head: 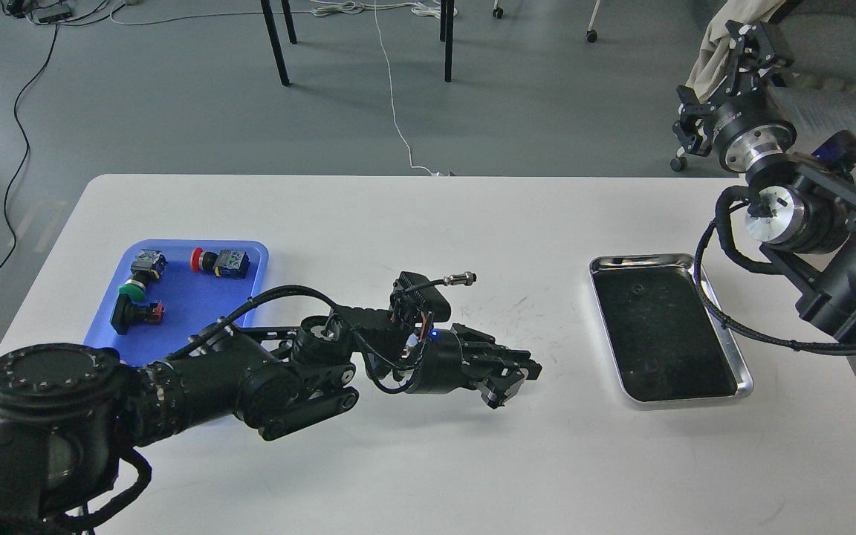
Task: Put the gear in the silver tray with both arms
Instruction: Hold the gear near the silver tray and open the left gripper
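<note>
Between left gripper (510,375) and silver tray (725,323), bare tabletop (413,223).

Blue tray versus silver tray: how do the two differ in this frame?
The blue tray is matte plastic at the table's left; the silver tray is shiny metal with a dark reflective bottom, at the right. The blue tray holds several push-button parts; no parts show in the silver tray. The left arm hides part of the blue tray; a cable from the right arm runs along the silver tray's upper-right rim. Both are rectangular, round-cornered, with raised rims.
</note>
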